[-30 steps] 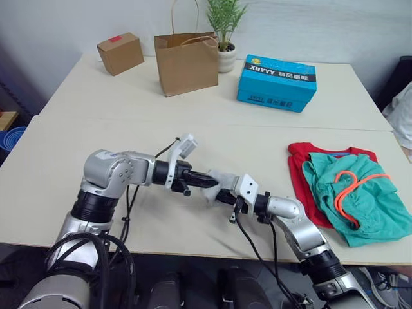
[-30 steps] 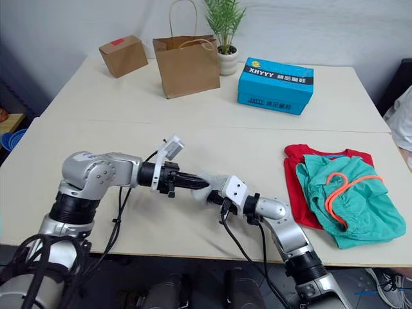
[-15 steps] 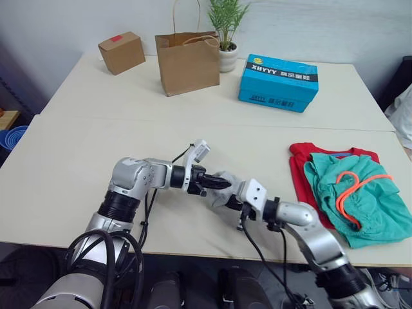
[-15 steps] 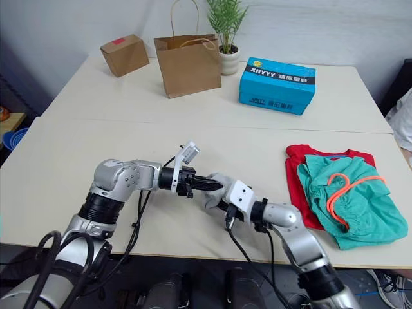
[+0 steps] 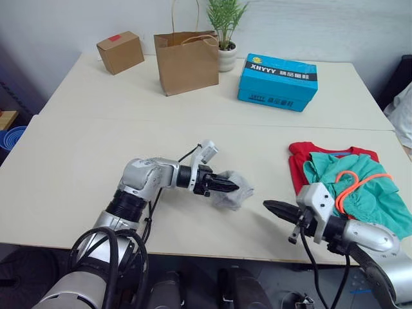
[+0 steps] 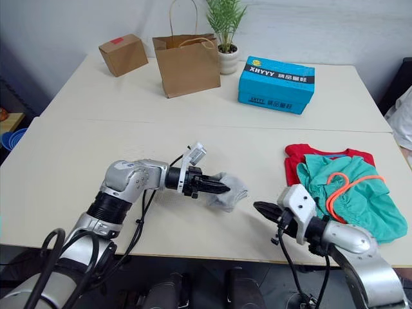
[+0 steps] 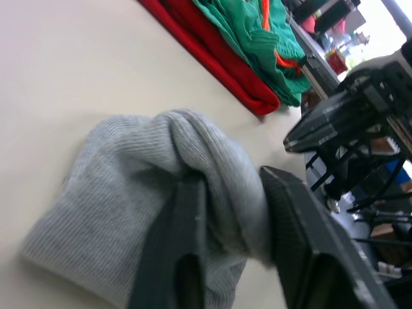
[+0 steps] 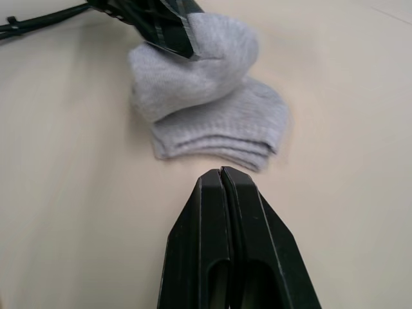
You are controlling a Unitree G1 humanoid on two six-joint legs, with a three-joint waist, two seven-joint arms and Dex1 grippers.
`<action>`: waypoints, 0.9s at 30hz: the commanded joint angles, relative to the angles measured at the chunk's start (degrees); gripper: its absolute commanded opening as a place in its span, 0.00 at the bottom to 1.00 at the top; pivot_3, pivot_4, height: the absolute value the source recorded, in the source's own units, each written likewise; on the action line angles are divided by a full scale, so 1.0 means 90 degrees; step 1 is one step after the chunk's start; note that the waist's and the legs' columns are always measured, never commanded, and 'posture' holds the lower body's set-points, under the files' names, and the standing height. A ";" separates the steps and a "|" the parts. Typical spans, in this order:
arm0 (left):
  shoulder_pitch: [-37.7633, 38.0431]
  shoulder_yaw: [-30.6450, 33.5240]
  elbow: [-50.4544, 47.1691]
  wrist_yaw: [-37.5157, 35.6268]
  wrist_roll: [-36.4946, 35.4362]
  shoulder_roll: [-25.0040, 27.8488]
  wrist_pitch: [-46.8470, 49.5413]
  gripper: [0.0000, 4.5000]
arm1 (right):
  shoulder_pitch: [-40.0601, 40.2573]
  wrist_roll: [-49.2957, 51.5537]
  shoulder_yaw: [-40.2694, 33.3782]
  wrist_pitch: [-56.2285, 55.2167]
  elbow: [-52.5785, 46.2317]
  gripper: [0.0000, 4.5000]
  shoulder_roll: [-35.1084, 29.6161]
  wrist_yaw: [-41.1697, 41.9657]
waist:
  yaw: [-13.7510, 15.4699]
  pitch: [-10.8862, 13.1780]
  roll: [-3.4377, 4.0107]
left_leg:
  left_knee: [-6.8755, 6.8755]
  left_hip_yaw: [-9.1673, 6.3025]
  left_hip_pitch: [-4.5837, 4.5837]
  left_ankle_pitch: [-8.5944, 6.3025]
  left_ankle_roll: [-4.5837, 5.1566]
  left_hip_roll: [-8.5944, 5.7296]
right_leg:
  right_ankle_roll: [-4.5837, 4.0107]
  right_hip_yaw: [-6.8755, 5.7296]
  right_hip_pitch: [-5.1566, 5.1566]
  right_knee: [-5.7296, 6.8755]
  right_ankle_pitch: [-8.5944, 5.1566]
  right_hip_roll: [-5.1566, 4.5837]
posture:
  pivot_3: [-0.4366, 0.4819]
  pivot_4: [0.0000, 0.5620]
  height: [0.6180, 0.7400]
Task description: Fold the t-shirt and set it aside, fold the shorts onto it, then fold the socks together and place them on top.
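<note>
Both socks point(image 6: 226, 191) now sit bundled in my left gripper point(image 6: 222, 188), which is opening to let go of them on the table point(image 6: 77, 161). My right gripper point(image 6: 261, 209) has withdrawn, fingers pressed together. Next: release the bundle and bring my right gripper to it.
</note>
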 commanded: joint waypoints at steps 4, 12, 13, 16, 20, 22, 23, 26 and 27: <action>0.0050 0.0076 -0.0092 -0.0620 0.0211 0.0092 -0.0999 0.83 | 0.0191 0.0332 -0.0414 -0.0269 -0.0034 0.00 0.0211 -0.0161 | 0.0001 0.0000 0.0000 | 0.0000 0.0000 -0.0003 0.0003 -0.0005 0.0000 | 0.0001 0.0000 -0.0002 0.0000 0.0000 0.0001 | 0.48 0.27 1.00; 0.0361 0.0846 -0.0335 -0.0968 0.0049 0.0236 -0.1928 0.99 | -0.0604 0.1382 -0.0739 0.0123 -0.0220 0.00 0.0239 -0.0290 | -0.0037 0.0003 0.0005 | 0.0007 0.0001 -0.0011 0.0002 -0.0003 0.0001 | 0.0003 0.0001 -0.0006 0.0001 0.0000 0.0000 | 0.48 0.27 1.00; 0.0444 0.0961 -0.0371 -0.1050 0.0085 0.0293 -0.2225 0.99 | -0.0892 0.1447 -0.0550 0.0230 -0.0225 0.00 0.0252 -0.0337 | -0.0042 0.0003 0.0005 | 0.0006 0.0001 -0.0009 0.0003 -0.0001 0.0002 | 0.0003 0.0002 -0.0007 0.0003 0.0001 0.0000 | 0.48 0.27 1.00; 0.0682 0.1068 -0.0246 -0.1353 0.0473 0.0361 -0.3766 0.90 | -0.1699 0.1215 0.0176 0.0406 0.0008 0.00 0.0410 -0.0580 | -0.0024 0.0005 0.0008 | 0.0001 -0.0005 -0.0004 0.0006 -0.0001 0.0007 | 0.0000 -0.0002 -0.0009 0.0007 0.0002 0.0006 | 0.48 0.27 1.00; 0.0813 0.0670 0.0280 -0.1512 0.1323 0.0461 -0.5223 0.65 | -0.2382 0.0364 0.1089 0.0002 0.0679 0.00 0.0600 -0.0714 | 0.0054 0.0005 0.0009 | 0.0006 -0.0009 -0.0016 0.0009 -0.0001 0.0001 | -0.0002 -0.0008 -0.0012 0.0004 0.0002 0.0002 | 0.48 0.27 1.00; 0.0886 0.0424 0.0457 -0.1511 0.1661 0.0415 -0.5630 0.50 | -0.2557 0.0050 0.1485 -0.0265 0.1051 0.00 0.0691 -0.0624 | 0.0096 0.0005 0.0010 | 0.0013 -0.0005 -0.0028 0.0007 0.0006 -0.0005 | 0.0004 -0.0008 -0.0015 -0.0004 0.0004 -0.0005 | 0.48 0.27 1.00; 0.0933 0.0354 0.0534 -0.1449 0.1760 0.0330 -0.5750 0.42 | -0.2630 -0.0067 0.1605 -0.0385 0.1261 0.00 0.0797 -0.0660 | 0.0118 0.0005 0.0010 | 0.0016 -0.0002 -0.0034 0.0005 0.0007 -0.0005 | 0.0010 -0.0008 -0.0015 -0.0015 0.0007 -0.0006 | 0.48 0.27 1.00; 0.1005 0.0308 0.0725 -0.1240 0.1902 0.0097 -0.5878 0.20 | -0.2715 -0.0322 0.1778 -0.0623 0.1659 0.00 0.0911 -0.0648 | 0.0160 0.0005 0.0010 | 0.0027 0.0002 -0.0053 -0.0001 0.0016 -0.0004 | 0.0021 -0.0008 -0.0018 -0.0036 0.0013 -0.0007 | 0.48 0.27 1.00; 0.1058 0.0274 0.0844 -0.1069 0.1978 -0.0063 -0.5896 0.12 | -0.2691 -0.0563 0.1888 -0.0827 0.1937 0.00 0.0867 -0.0617 | 0.0158 0.0005 0.0010 | 0.0035 0.0003 -0.0062 -0.0004 0.0021 -0.0004 | 0.0023 -0.0009 -0.0021 -0.0038 0.0013 -0.0007 | 0.48 0.27 1.00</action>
